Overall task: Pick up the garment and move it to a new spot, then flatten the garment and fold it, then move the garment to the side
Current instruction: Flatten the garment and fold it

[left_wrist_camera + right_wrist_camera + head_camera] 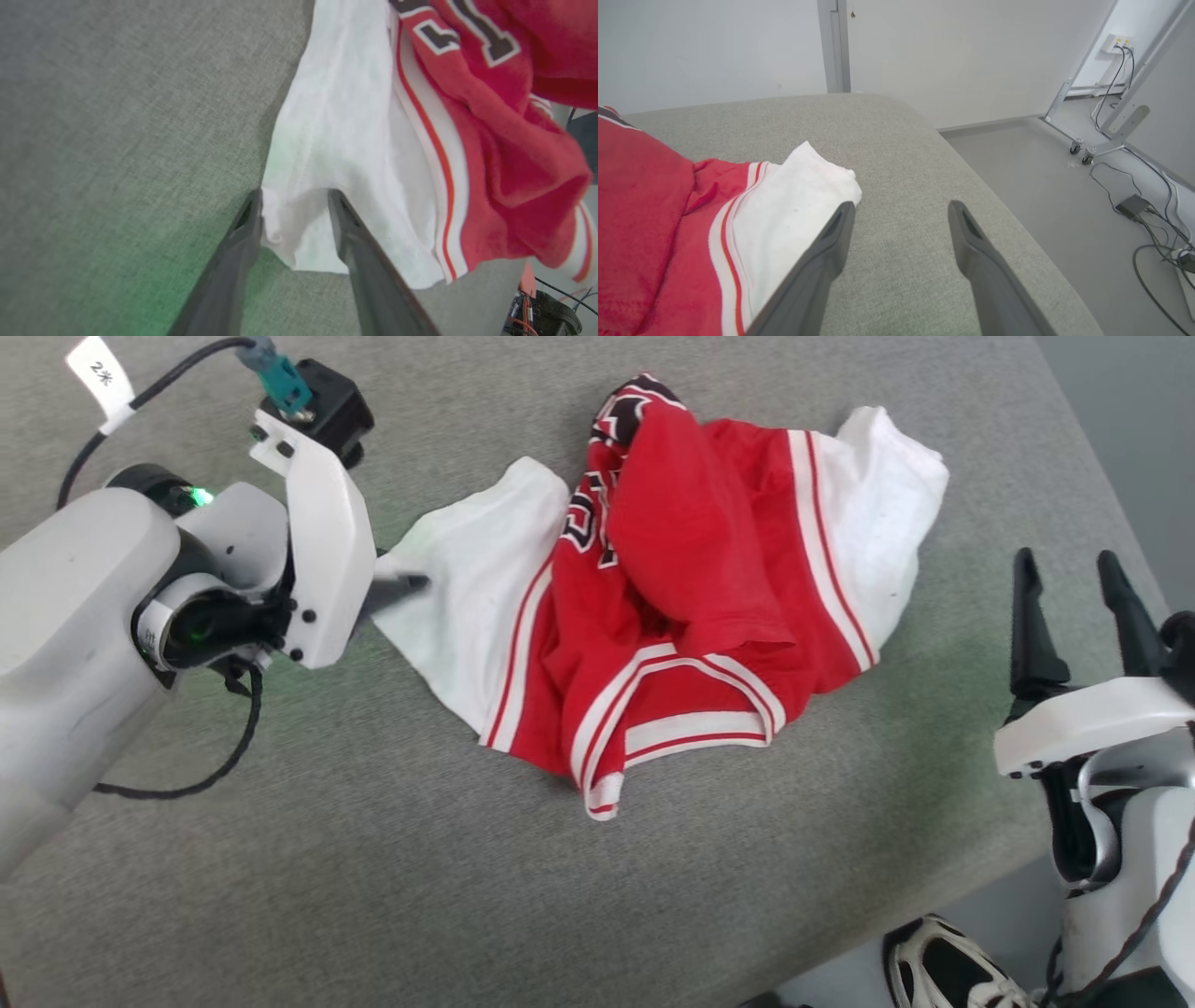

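**Item:** garment (pixel 672 616), a red jersey shirt with white sleeves and red-and-white striped trim. It lies crumpled near the middle of the grey cloth-covered desk (pixel 373 877), with a red fold heaped over the chest.

**Writing:**
- Black block letters edged in white sit on the chest. They are creased and partly covered, and cannot be read in the head view or the left wrist view (pixel 467 32).
- A white tag (pixel 101 371) on the black cable (pixel 177 364) above the left arm reads "2米".
- No brand mark can be made out.

**Left gripper** (pixel 401 586): at the outer edge of the white sleeve.
- The left wrist view shows the gripper (pixel 294 198) with its fingers parted. The sleeve's corner (pixel 303 233) lies between them, unclamped.
- A green glow falls on the desk there, and a green light (pixel 199 497) shows on the arm.

**Right gripper** (pixel 1066 560): released, fingers spread, apart from the garment near the desk's right edge.
- The right wrist view shows the gripper (pixel 901 207) just beside the other white sleeve (pixel 798 205), over bare desk.

**Seen in a single view:**
- Right wrist view: white wall, floor, wheeled metal frame (pixel 1106 126), trailing cords and a dark adapter (pixel 1133 204).
- Head view: a black-and-white shoe (pixel 943 971) below the desk's edge.
- Left wrist view: loose wires (pixel 542 308) beyond the desk's corner.
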`<state>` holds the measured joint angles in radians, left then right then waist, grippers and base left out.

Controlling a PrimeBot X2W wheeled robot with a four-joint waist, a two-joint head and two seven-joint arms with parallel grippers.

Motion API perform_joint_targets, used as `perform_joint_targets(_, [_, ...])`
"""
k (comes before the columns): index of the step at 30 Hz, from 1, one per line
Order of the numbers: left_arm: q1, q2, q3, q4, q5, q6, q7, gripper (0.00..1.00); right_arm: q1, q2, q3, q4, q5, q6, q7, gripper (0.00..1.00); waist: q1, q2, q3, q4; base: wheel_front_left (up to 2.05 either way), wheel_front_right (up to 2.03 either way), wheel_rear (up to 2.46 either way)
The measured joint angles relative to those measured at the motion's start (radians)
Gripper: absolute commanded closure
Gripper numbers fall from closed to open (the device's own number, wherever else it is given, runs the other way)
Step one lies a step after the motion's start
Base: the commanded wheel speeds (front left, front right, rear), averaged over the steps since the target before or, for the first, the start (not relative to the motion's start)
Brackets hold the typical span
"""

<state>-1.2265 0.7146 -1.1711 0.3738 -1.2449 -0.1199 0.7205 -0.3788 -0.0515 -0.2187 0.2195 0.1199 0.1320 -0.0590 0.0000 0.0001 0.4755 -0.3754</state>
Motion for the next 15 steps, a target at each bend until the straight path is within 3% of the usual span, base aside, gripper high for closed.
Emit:
perform_joint_targets(5, [0.001,-0.012,0.035,0.05,0.0,-0.002,-0.099,1.0,-0.001,-0.001,-0.007,-0.016,-0.022,0.0,0.005,0.0,0.0,0.0,-0.009,0.035,0.0,0.0,0.0])
perform_joint_targets(15, [0.13,0.053,0.121,0.149,-0.059,-0.003,-0.326,1.0,-0.001,-0.056,-0.004,-0.071,-0.051,0.0,0.077,0.0,0.0,0.0,-0.063,0.188,0.0,0.0,0.0])
